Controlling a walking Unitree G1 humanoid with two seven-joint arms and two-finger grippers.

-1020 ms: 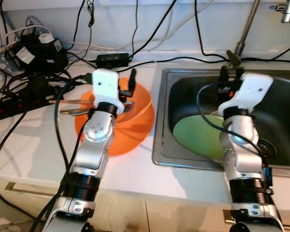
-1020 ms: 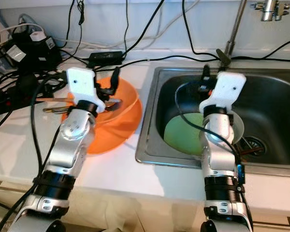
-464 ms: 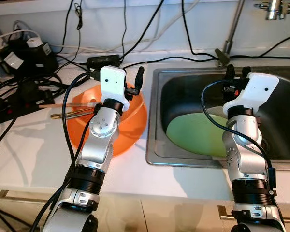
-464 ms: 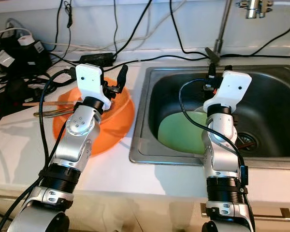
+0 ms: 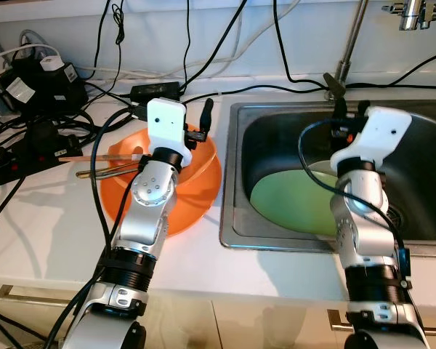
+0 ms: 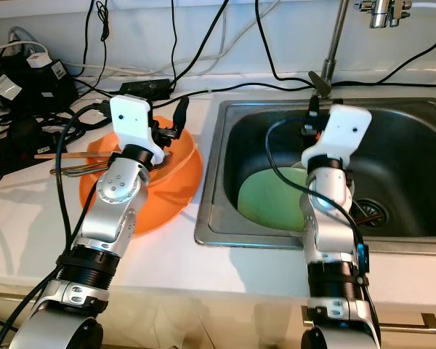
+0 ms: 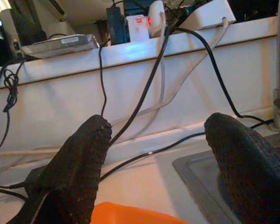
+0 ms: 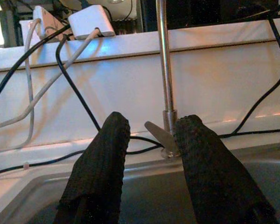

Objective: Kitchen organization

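Note:
An orange bowl [image 5: 200, 185] sits on the white counter just left of the sink, with chopsticks and a metal utensil [image 5: 102, 166] lying across it. My left gripper [image 7: 158, 123] hovers over the bowl's far edge, open and holding nothing, pointing at the back wall. A green plate [image 5: 291, 203] leans inside the steel sink [image 5: 229, 218]. Above the sink's back part, my right gripper [image 5: 351, 113] is open and points at the base of the tap [image 8: 164, 60], touching nothing.
Power strips, plugs and black adapters [image 5: 36, 80] crowd the counter's back left, and many black cables [image 5: 225, 54] trail along the wall and over the counter. The tap pipe [image 5: 349, 51] rises behind the sink. The drain [image 5: 396, 214] lies at the sink's right.
The camera shifted over the first half second, so the whole scene moved. Since then both wrists have edged slightly left. Both grippers have stayed open, and the bowl and plate lie as before.

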